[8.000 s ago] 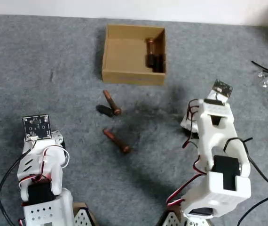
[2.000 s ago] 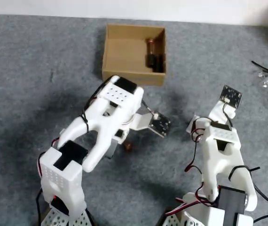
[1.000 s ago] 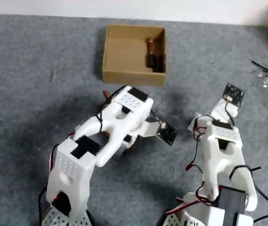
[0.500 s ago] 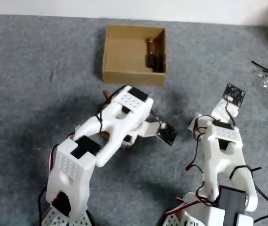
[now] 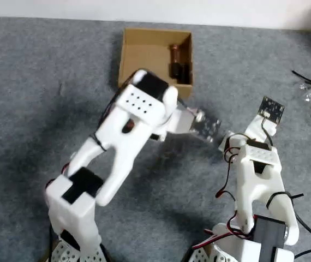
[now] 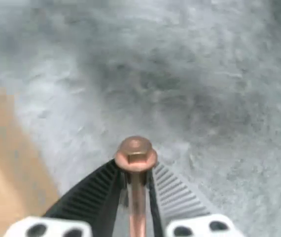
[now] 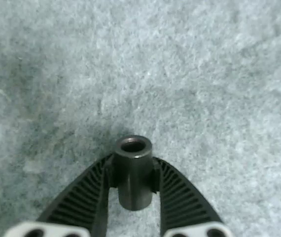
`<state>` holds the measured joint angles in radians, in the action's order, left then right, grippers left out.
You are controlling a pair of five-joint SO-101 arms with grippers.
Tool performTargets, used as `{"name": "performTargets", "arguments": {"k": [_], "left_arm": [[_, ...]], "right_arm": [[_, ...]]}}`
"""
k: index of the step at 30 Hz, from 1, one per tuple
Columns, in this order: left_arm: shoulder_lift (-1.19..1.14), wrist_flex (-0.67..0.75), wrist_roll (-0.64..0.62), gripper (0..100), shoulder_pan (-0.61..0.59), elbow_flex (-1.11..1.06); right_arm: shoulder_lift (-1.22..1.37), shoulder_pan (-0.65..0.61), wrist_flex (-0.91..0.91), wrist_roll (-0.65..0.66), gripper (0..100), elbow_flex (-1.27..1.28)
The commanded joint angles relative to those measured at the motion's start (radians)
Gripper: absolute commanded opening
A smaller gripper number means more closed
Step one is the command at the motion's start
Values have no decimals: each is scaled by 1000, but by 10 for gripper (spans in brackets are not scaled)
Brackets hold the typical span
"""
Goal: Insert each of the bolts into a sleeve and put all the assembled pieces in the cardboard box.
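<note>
While left gripper [image 6: 135, 170] clamps bolt [image 6: 136, 154], right gripper [image 7: 132, 165] clamps sleeve [image 7: 132, 175]

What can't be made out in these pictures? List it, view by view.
High view: the left arm covers the carpet below the cardboard box, hiding any loose parts there; the boxed pieces are too small to count.
Left wrist view: the bolt's tip is cut off by the picture's edge.
Right wrist view: the sleeve's bore is too dark to see into.
</note>
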<state>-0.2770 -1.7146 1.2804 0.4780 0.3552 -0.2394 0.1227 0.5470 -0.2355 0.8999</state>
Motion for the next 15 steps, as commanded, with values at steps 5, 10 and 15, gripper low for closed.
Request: {"name": "performTargets", "arguments": {"k": [5, 10, 15], "left_arm": [[185, 18, -473, 6, -4, 120], [282, 49, -750, 6, -21, 134], [440, 41, -867, 6, -58, 130]], "right_arm": [[-12, 5, -27, 17, 5, -41], [-13, 4, -27, 17, 5, -41], [-15, 4, -27, 17, 5, -41]]}}
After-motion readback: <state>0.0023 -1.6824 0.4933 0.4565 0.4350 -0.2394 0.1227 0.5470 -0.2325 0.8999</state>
